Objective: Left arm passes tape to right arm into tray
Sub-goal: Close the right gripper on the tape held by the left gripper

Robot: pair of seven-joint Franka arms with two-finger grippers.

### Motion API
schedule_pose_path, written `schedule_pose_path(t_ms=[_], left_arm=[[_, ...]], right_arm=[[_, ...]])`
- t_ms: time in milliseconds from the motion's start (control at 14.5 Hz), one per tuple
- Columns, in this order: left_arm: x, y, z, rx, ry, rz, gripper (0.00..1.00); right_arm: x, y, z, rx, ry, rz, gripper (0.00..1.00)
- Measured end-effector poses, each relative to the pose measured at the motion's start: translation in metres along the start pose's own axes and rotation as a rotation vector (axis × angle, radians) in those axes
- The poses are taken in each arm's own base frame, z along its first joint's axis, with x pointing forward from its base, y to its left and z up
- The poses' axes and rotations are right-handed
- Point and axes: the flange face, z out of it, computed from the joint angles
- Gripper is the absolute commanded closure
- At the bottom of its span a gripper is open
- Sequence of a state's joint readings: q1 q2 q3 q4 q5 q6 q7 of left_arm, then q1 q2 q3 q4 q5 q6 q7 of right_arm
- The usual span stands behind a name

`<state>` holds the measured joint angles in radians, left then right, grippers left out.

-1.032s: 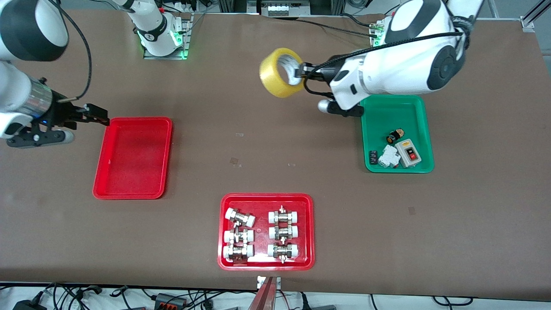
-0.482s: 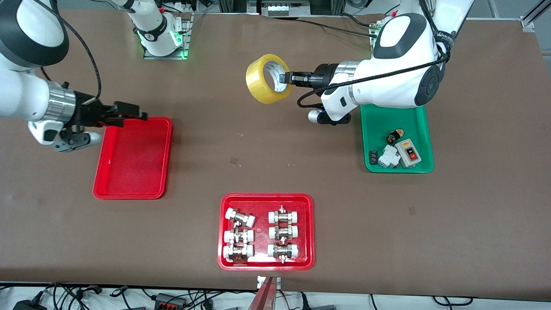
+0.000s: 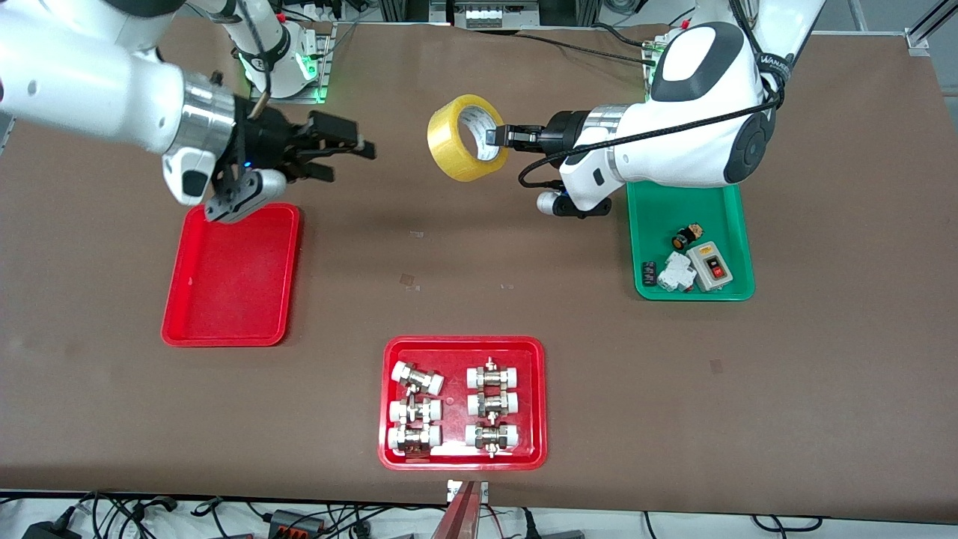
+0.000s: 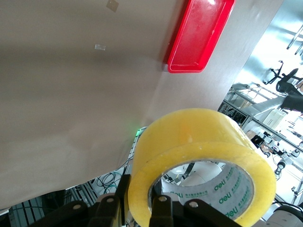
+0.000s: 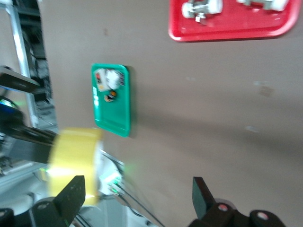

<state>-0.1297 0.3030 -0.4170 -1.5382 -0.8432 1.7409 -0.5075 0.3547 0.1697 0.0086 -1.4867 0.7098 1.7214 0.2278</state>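
Front view: the left gripper (image 3: pixel 500 137) is clamped on the rim of the yellow tape (image 3: pixel 465 138), held in the air over the bare table (image 3: pixel 823 359). The right gripper (image 3: pixel 348 153), fingers spread wide and empty, faces it, up above the table just off the plain red tray (image 3: pixel 231 275).

Left wrist view: the tape (image 4: pixel 201 164) pinched through its core (printed white inside).

Right wrist view: fingers (image 5: pixel 71 193) apart around nothing, the tape (image 5: pixel 75 162) ahead.

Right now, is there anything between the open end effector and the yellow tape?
No. In the front view only air over bare table separates the right end effector from the tape, which the left end effector holds up.
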Motion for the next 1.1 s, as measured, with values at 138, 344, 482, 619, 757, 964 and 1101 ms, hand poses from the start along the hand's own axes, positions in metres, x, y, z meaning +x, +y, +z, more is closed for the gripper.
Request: schedule_pose_path(t_ms=[138, 344, 482, 619, 757, 964, 1101], left_arm=[[0.001, -0.001, -0.001, 0.000, -0.001, -0.002, 1.00], [0.000, -0.002, -0.002, 0.006, -0.011, -0.004, 1.00], [0.000, -0.003, -0.002, 0.006, -0.012, -0.004, 1.00], [0.000, -0.003, -0.002, 0.010, -0.019, -0.004, 1.00], [0.000, -0.005, -0.004, 0.011, -0.022, -0.007, 1.00], [0.000, -0.008, -0.006, 0.015, -0.033, -0.010, 1.00], [0.001, -0.009, -0.008, 0.016, -0.036, -0.010, 1.00]], right_arm=[[0.001, -0.017, 0.012, 0.046, 0.019, 0.050, 0.00], [0.007, -0.024, 0.039, 0.112, -0.020, 0.095, 0.00], [0.009, -0.027, 0.050, 0.148, -0.042, 0.108, 0.00], [0.007, -0.032, 0.059, 0.157, -0.059, 0.107, 0.00], [0.003, -0.038, 0.068, 0.153, -0.074, 0.099, 0.00], [-0.005, -0.048, 0.084, 0.143, -0.105, 0.084, 0.00], [-0.008, -0.051, 0.091, 0.138, -0.120, 0.079, 0.00]])
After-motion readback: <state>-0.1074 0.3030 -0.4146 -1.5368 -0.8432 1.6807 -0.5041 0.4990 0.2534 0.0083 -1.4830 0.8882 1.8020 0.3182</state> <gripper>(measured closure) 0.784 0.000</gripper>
